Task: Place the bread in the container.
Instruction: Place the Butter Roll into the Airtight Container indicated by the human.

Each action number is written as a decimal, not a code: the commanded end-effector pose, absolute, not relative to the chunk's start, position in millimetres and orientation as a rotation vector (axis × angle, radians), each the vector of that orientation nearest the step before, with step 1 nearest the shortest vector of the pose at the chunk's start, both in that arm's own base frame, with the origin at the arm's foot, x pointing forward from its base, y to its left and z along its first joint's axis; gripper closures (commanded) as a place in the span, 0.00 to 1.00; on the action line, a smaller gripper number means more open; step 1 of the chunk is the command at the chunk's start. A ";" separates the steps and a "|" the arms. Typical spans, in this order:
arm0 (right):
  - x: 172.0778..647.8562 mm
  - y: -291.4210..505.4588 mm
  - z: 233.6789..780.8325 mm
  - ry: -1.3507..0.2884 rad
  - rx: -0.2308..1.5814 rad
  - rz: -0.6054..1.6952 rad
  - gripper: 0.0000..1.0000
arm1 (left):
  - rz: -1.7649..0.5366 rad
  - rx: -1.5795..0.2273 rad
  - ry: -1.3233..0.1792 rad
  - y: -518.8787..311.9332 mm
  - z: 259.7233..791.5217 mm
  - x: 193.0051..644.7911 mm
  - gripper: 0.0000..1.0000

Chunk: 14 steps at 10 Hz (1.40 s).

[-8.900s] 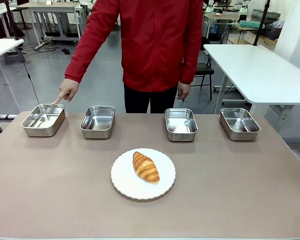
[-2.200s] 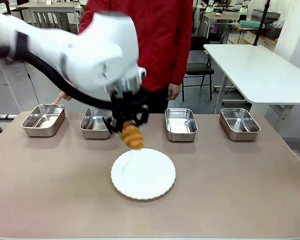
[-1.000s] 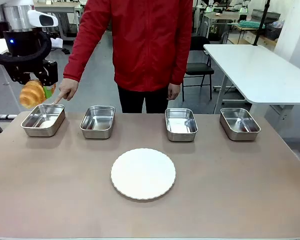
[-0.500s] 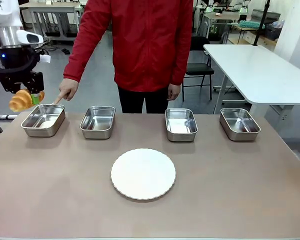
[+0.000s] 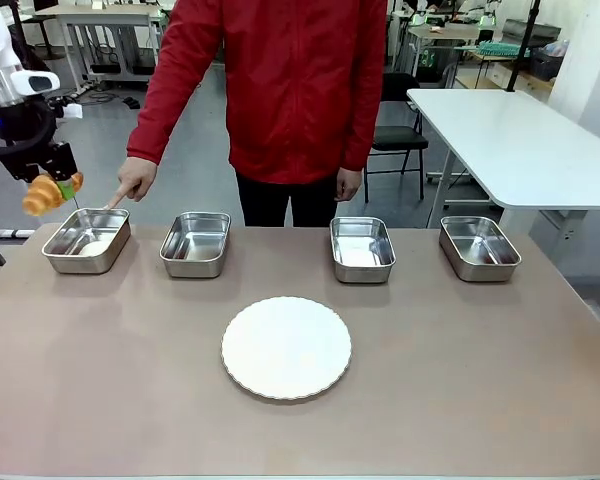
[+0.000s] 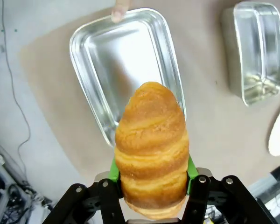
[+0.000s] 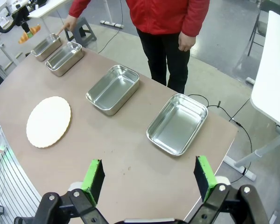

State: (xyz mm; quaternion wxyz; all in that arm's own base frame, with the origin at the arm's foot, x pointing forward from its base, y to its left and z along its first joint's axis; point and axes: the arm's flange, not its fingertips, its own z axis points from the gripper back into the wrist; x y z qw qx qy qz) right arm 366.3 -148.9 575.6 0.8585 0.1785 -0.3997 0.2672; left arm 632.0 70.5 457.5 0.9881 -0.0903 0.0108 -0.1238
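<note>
My left gripper [image 5: 52, 183] hangs in the air at the table's far left, shut on the bread [image 5: 42, 194], a golden-brown croissant. It is just left of and above the leftmost container [image 5: 86, 239], a shiny steel tray. In the left wrist view the bread [image 6: 151, 147] sits between the green pads of the left gripper [image 6: 151, 170], with the empty container [image 6: 123, 65] below its tip. A person's finger [image 5: 114, 200] points at that tray's far rim. My right gripper [image 7: 149, 178] is open and holds nothing, high above the table's right end.
Three more steel trays [image 5: 195, 243] [image 5: 362, 248] [image 5: 479, 247] stand in a row along the far side. A white plate [image 5: 286, 347] lies bare in the middle. The person in red [image 5: 300, 90] stands behind the table.
The left gripper has taken the bread from the plate and carried it left to near the leftmost tray. The person's pointing hand has stayed put.
</note>
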 end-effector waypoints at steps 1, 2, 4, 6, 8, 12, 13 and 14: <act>367.0 -149.1 576.0 -0.868 0.394 0.569 0.00 | -0.266 -0.224 0.054 65.7 450.1 651.3 0.45; 367.0 -149.1 576.0 -0.868 0.394 0.569 0.00 | -0.249 -0.181 0.022 70.5 457.5 632.0 0.45; 367.0 -149.1 576.0 -0.868 0.394 0.569 0.00 | -0.247 -0.196 0.038 68.8 439.7 643.9 0.45; 367.0 -149.1 576.0 -0.868 0.394 0.569 0.00 | -0.192 -0.122 -0.078 51.7 418.2 643.8 0.45; 367.0 -149.1 576.0 -0.868 0.394 0.569 0.00 | -0.192 -0.117 -0.127 52.8 404.7 647.8 0.45; 367.0 -149.1 576.0 -0.868 0.394 0.569 0.00 | -0.164 -0.131 -0.084 55.3 389.1 647.3 0.45; 367.0 -149.1 576.0 -0.868 0.394 0.569 0.00 | -0.161 -0.143 -0.065 54.1 385.8 647.2 0.45; 367.0 -149.1 576.0 -0.868 0.394 0.569 0.00 | -0.159 -0.139 -0.058 53.0 383.3 646.7 0.45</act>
